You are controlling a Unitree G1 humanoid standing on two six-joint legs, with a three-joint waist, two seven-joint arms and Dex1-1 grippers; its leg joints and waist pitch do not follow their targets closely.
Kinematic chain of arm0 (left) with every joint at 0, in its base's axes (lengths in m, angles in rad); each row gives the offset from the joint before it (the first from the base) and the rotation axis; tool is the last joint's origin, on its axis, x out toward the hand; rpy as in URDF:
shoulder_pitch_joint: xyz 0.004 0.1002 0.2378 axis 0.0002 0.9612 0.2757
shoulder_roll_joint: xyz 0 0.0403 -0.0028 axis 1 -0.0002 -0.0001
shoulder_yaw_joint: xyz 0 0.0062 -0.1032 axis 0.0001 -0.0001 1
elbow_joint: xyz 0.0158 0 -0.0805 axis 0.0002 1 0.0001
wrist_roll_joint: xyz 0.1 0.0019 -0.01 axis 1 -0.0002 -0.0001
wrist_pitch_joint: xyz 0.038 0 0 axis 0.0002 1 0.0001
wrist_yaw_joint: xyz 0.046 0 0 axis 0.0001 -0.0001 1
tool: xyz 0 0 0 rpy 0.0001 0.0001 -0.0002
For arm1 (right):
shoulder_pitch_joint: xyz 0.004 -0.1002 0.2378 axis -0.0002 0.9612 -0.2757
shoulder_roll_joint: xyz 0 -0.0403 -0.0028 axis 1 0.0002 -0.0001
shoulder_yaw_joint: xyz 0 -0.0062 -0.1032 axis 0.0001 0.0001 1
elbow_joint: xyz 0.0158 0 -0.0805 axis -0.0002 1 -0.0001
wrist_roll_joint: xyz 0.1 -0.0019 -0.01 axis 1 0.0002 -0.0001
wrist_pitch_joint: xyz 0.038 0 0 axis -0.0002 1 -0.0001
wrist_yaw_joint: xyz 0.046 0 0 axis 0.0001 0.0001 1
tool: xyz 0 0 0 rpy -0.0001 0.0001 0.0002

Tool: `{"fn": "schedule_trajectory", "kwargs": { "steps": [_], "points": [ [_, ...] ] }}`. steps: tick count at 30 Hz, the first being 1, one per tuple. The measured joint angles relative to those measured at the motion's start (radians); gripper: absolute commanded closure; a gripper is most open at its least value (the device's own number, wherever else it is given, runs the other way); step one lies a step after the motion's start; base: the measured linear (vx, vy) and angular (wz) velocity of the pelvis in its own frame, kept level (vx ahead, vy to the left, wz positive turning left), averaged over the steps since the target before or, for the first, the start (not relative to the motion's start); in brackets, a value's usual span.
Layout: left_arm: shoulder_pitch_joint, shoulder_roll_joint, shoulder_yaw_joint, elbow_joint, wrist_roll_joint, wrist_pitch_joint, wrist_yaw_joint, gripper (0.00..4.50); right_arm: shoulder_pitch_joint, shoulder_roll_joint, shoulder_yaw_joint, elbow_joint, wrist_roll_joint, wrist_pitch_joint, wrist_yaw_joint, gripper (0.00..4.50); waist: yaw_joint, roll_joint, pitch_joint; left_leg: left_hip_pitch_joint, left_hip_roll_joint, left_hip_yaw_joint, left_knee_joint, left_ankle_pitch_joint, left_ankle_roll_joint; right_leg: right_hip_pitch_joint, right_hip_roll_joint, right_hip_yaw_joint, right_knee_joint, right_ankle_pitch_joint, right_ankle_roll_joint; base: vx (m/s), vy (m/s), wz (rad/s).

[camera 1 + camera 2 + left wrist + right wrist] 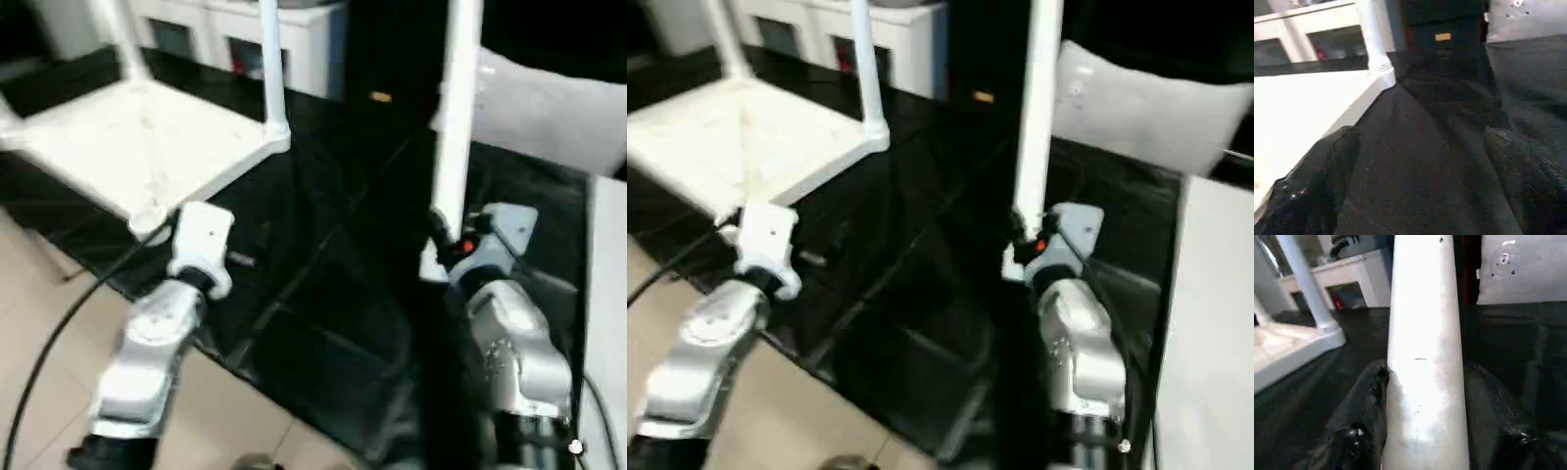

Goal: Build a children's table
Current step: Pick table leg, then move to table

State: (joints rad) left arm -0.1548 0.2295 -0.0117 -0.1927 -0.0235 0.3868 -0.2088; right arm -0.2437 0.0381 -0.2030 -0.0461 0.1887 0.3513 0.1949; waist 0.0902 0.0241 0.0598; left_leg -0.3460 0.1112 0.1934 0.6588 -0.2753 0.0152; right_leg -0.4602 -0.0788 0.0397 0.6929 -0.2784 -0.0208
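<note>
**Right gripper holds a table leg upright; tabletop lies upside down at the left**

The tabletop [137, 147] of the children's table lies upside down on the black work surface [333, 284], its ribbed underside facing up. Two white legs already stand in its corner sockets: one at the far corner [118, 39] and one at the corner nearest the middle of the scene [271, 69].

The right gripper [1422, 396] pinches a loose white leg [1425, 333] between its two black fingers and holds it upright, well to the right of the tabletop. The leg's top runs out of frame.

The left gripper [1420, 166] has its fingers [1317, 181] spread wide with nothing between them. It sits just beside the tabletop's near corner [147, 217].

A white cabinet with glass doors [245, 39] stands behind the tabletop. Beyond the black surface a dark object carries a small orange label [1443, 36]; no writing on it can be read. A grey panel [1523, 269] stands at the far right.
</note>
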Motion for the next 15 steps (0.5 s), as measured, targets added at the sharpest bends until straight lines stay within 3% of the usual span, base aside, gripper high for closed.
{"fn": "schedule_trajectory", "kwargs": {
  "steps": [1, 2, 3, 4, 5, 6, 7, 8, 9, 10, 11, 12, 13, 14, 15],
  "points": [
    [0.000, 0.000, 0.007, 0.002, 0.000, 0.001, 0.007, 0.00, 0.007, -0.001, 0.013, -0.016, 0.007, 0.010, 0.003, 2.63, -0.019, 0.001, 0.000, 0.009, 0.000, 0.041, -0.012, 0.001, 0.018, -0.002, -0.010, -0.091, 0.044, -0.010, -0.015, -0.065, 0.259, -0.68],
    [0.000, 0.000, 0.010, 0.002, 0.000, 0.001, 0.008, 0.00, 0.007, -0.005, 0.014, -0.021, 0.010, 0.013, 0.005, 2.63, -0.028, -0.011, -0.004, 0.015, -0.001, 0.072, -0.021, 0.002, 0.025, 0.014, -0.013, -0.133, 0.038, -0.009, -0.017, -0.065, 0.259, -0.68],
    [-0.001, -0.001, 0.011, 0.002, 0.000, 0.001, 0.008, 0.00, 0.007, -0.006, 0.014, -0.025, 0.010, 0.013, 0.006, 2.63, -0.031, -0.012, -0.004, 0.016, -0.004, 0.095, -0.026, 0.002, 0.030, 0.025, -0.013, -0.151, 0.036, -0.011, -0.019, -0.050, 0.229, -0.72],
    [-0.005, -0.013, 0.007, 0.005, 0.000, 0.002, 0.009, 0.00, 0.008, -0.020, 0.010, -0.030, 0.011, 0.013, 0.006, 2.63, -0.027, -0.033, -0.009, 0.013, -0.023, 0.122, -0.020, -0.006, 0.015, 0.045, -0.013, -0.125, 0.005, 0.014, -0.014, -0.038, 0.198, -0.69],
    [-0.007, -0.023, -0.014, 0.005, -0.001, 0.003, 0.007, 0.00, 0.017, -0.024, -0.006, -0.028, 0.011, 0.015, 0.003, 2.63, -0.015, -0.027, -0.007, -0.005, -0.037, 0.080, 0.025, -0.030, -0.024, 0.043, -0.010, -0.098, -0.003, 0.024, -0.006, -0.038, 0.198, -0.69],
    [-0.005, -0.029, -0.025, 0.004, -0.001, 0.002, 0.007, 0.00, 0.022, -0.031, -0.019, -0.019, 0.010, 0.018, -0.001, 2.63, -0.001, -0.025, -0.006, -0.016, -0.052, 0.014, 0.087, -0.045, -0.040, 0.044, -0.005, -0.076, -0.008, 0.033, 0.001, -0.037, 0.200, -0.82],
    [0.002, -0.024, -0.025, 0.004, 0.000, 0.003, 0.007, 0.00, 0.023, -0.031, -0.026, -0.014, 0.010, 0.021, -0.004, 2.63, 0.000, -0.023, -0.006, -0.025, -0.057, -0.090, 0.145, -0.044, -0.047, 0.051, -0.004, -0.043, -0.023, 0.050, 0.015, -0.051, 0.214, -0.87],
    [-0.002, -0.022, -0.025, 0.004, 0.000, 0.002, 0.007, 0.00, 0.022, -0.031, -0.026, -0.017, 0.010, 0.021, -0.004, 2.63, -0.004, -0.022, -0.007, -0.022, -0.042, -0.127, 0.129, -0.039, -0.056, 0.052, 0.000, -0.020, -0.035, 0.061, 0.027, -0.051, 0.214, -0.87],
    [-0.003, -0.022, -0.024, -0.002, -0.001, 0.004, 0.007, 0.00, 0.022, -0.034, -0.023, -0.021, 0.009, 0.019, -0.004, 2.63, -0.005, -0.021, -0.007, -0.017, -0.021, -0.148, 0.091, -0.038, -0.056, 0.052, 0.008, 0.002, -0.048, 0.075, 0.040, -0.070, 0.235, -0.63],
    [0.006, -0.022, -0.024, -0.022, -0.002, 0.013, 0.007, 0.00, 0.025, -0.036, -0.010, -0.024, 0.000, 0.009, -0.004, 2.63, -0.009, -0.010, -0.012, -0.001, 0.010, -0.158, 0.017, -0.038, -0.055, 0.051, 0.025, 0.034, -0.062, 0.086, 0.058, -0.069, 0.305, -0.52],
    [0.017, -0.022, -0.024, -0.041, -0.004, 0.022, 0.006, 0.00, 0.035, -0.033, 0.005, -0.029, -0.009, -0.005, -0.007, 2.63, -0.017, 0.003, -0.015, 0.006, 0.022, -0.139, 0.001, -0.002, -0.103, 0.050, 0.032, 0.052, -0.071, 0.090, 0.071, -0.069, 0.305, -0.52],
    [0.037, -0.015, -0.020, -0.053, -0.005, 0.027, 0.005, 0.00, 0.047, -0.026, 0.022, -0.029, -0.013, -0.009, -0.010, 2.63, -0.033, -0.007, -0.014, 0.018, 0.019, -0.115, 0.000, -0.003, -0.095, 0.042, 0.031, 0.075, -0.079, 0.084, 0.066, -0.107, 0.322, -0.60],
    [0.053, -0.008, -0.009, -0.054, -0.006, 0.031, 0.005, 0.00, 0.054, -0.010, 0.036, -0.027, -0.013, -0.006, -0.012, 2.63, -0.044, -0.007, -0.010, 0.019, 0.020, -0.092, -0.003, -0.004, -0.078, 0.038, 0.020, 0.071, -0.079, 0.058, 0.040, -0.119, 0.301, -0.62],
    [0.061, 0.000, 0.001, -0.046, -0.005, 0.036, 0.006, 0.00, 0.056, 0.001, 0.063, -0.025, -0.012, -0.002, -0.008, 2.63, -0.055, -0.009, -0.007, 0.016, 0.026, -0.057, -0.005, -0.003, -0.058, 0.019, -0.015, 0.005, -0.032, -0.003, -0.018, -0.119, 0.301, -0.62],
    [0.063, 0.003, 0.007, -0.041, -0.004, 0.040, 0.008, 0.00, 0.056, 0.007, 0.071, -0.019, -0.017, -0.006, -0.014, 2.63, -0.059, -0.011, -0.006, 0.021, 0.028, -0.039, -0.007, -0.004, -0.047, 0.018, -0.028, -0.054, 0.007, -0.015, -0.036, -0.090, 0.285, -0.58]
  ]
}}
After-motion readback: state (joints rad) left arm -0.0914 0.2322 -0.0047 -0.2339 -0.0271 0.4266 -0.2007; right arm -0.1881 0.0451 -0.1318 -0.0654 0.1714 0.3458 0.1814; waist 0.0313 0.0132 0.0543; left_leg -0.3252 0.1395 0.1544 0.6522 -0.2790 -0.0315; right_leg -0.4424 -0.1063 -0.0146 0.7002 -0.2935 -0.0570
